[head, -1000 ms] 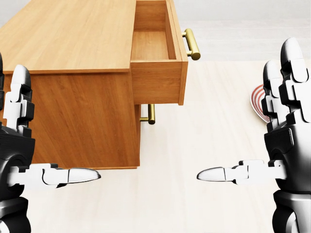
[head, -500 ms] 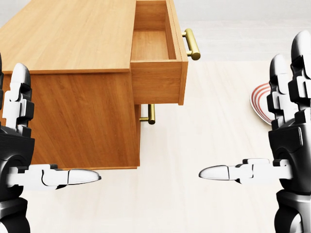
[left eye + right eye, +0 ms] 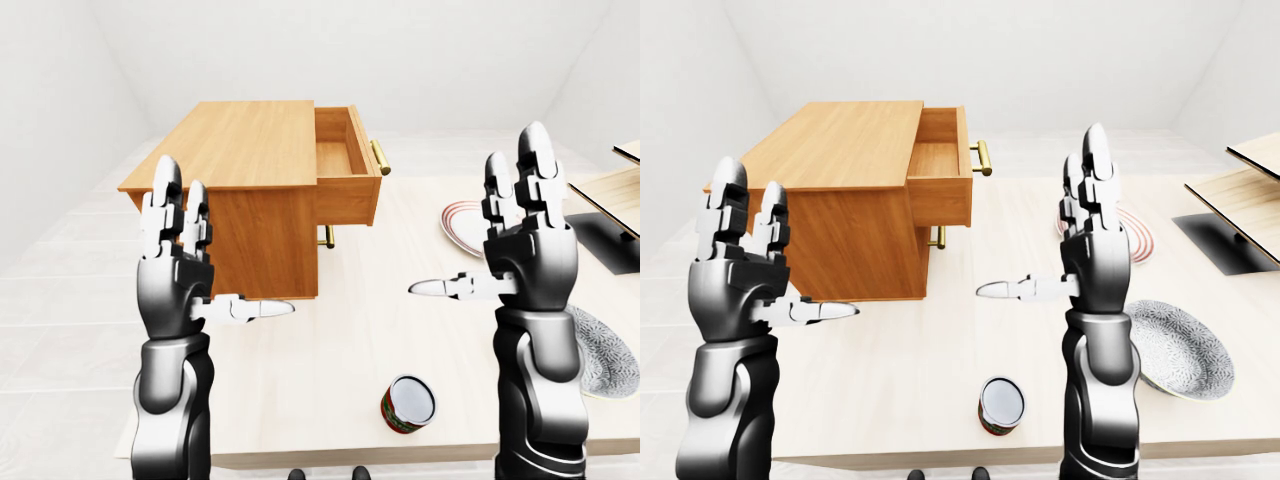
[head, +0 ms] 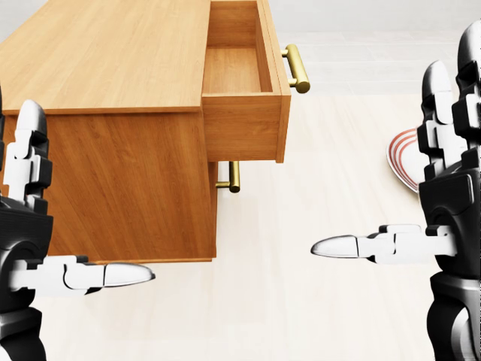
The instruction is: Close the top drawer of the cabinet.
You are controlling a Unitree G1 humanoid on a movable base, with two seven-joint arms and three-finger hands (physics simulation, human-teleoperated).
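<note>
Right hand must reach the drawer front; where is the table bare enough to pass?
Bare tabletop lies between the open top drawer and the striped plate. The near edge holds a can; a patterned bowl crowds the right.

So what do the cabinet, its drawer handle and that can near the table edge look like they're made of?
The cabinet looks like light wood, matte, with visible grain. The drawer handle seems brass-toned metal, with a smooth satin sheen. The can appears to be metal, with a pale shiny top and a red label; being a render, the look is all there is to go on.
</note>
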